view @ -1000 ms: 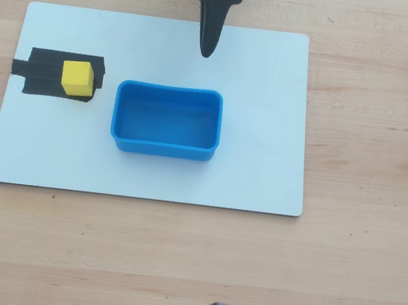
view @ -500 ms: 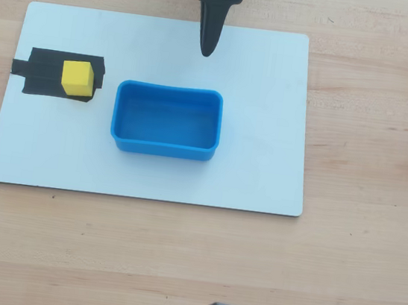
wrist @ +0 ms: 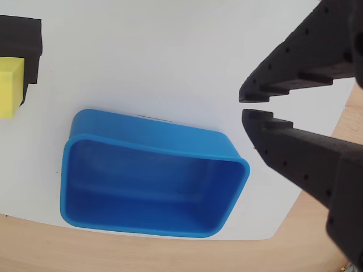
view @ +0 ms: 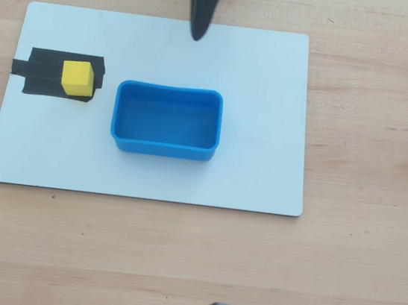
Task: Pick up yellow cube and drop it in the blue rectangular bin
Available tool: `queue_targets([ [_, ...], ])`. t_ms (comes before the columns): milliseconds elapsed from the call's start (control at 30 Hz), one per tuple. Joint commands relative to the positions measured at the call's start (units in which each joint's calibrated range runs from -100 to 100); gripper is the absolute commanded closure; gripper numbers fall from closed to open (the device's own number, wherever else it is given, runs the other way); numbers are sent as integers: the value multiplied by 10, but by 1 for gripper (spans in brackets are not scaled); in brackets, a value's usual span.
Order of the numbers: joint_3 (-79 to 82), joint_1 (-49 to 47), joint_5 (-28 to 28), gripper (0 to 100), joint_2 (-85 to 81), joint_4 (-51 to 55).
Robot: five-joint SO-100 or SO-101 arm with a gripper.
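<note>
Pincer (wrist: 245,105) seemingly near-closed, empty in wrist view; overhead alone: whole yellow cube (view: 77,78) beside blue rectangular bin (view: 162,149).

You've got bright, even light in both views. The white board (view: 252,129) is near blown out in the wrist view (wrist: 170,56). Shadows are soft and faint. Overhead is sharp; the wrist view's hand (wrist: 245,106) edges are slightly soft.

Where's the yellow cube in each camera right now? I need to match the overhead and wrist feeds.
Overhead view: the yellow cube sits left of centre on a black patch, left of the blue bin.
Wrist view: the cube is cut off by the left edge, above and left of the bin.
Shared landmark: the blue bin, on the white board.
</note>
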Motion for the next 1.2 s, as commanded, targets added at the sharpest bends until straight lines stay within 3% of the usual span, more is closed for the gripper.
queue_targets([
  [0,-186,46,38,100,125,44],
  [333,-516,153,105,100,453,150],
  [600,-650,199,154,100,561,174],
  [1033,-708,254,184,99,674,157],
  [1167,-702,279,181,92,686,130],
])
